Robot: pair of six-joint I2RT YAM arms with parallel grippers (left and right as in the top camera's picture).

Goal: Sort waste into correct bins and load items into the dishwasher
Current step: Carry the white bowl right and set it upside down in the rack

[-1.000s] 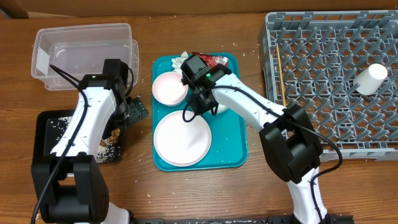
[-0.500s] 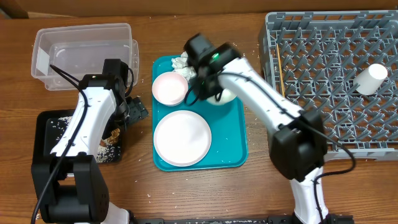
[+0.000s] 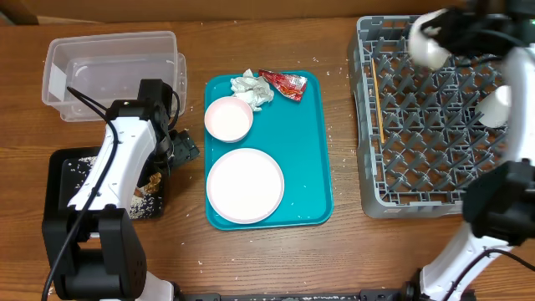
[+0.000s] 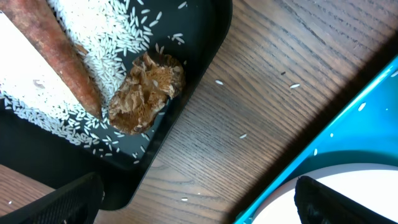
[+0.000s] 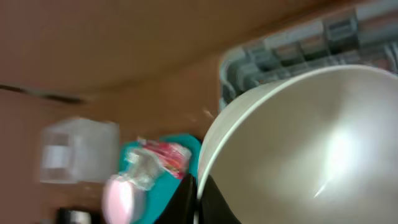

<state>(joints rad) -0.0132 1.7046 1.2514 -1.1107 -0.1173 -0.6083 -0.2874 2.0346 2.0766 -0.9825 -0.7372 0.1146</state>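
Change since a second ago: the small white bowl point(image 3: 425, 50) has left the teal tray point(image 3: 311, 167). It is now in the air over the far left corner of the dish rack point(image 3: 435, 180). The overhead view is motion-blurred here, so the arm is mid-swing.

Right gripper point(image 5: 200, 198): clamped on the bowl's rim, with a dark finger on either side of the edge in the wrist view. The bowl is tilted and its hollow faces that camera. It is not yet seated among the pegs.

Already in the rack: the white cup point(image 3: 499, 109), partly behind the arm, and the wooden stick point(image 3: 378, 109) lying along the left side.

On the teal tray: the second bowl point(image 3: 228, 119), the large plate point(image 3: 245, 186), the napkin point(image 3: 252, 88) and, beside it, the red wrapper point(image 3: 282, 84).

Left gripper point(image 4: 199, 202): fingers wide apart, holding nothing. It hangs over bare table point(image 3: 334, 259) between the black tray point(image 4: 205, 37) and the teal tray, in the same place as before.

The black tray holds the sausage piece point(image 4: 56, 50), the crumbly bit point(image 4: 146, 90) and rice point(image 4: 37, 93). The clear tub point(image 3: 109, 67) looks empty.

Judgement: dish loading is about halfway. This bowl needs lowering between the pegs before release. The paper and wrapper are still unsorted.
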